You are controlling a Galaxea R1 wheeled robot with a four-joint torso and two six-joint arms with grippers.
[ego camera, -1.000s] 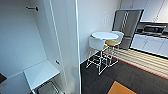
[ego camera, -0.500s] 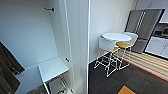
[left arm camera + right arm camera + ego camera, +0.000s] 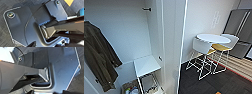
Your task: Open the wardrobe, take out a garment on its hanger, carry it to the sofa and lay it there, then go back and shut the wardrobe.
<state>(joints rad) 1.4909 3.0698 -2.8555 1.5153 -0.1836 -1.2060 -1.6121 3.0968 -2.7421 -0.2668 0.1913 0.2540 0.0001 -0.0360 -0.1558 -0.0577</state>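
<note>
The wardrobe point(image 3: 166, 37) is seen open, its white door edge-on, with an olive-brown jacket point(image 3: 99, 55) hung at the rear left. The jacket is judged soft and limp, best taken by its stiff hanger hook. Neither pincer's state can be told.

1. Left wrist plate point(image 3: 23, 27): wide, dark grey, rounded corners with a pale edge.
2. Round screw fitting point(image 3: 10, 14) at its corner; thick black bar point(image 3: 36, 10) running across.
3. Right wrist plate point(image 3: 62, 65): same dark grey, beside a jointed bar point(image 3: 18, 70).
</note>
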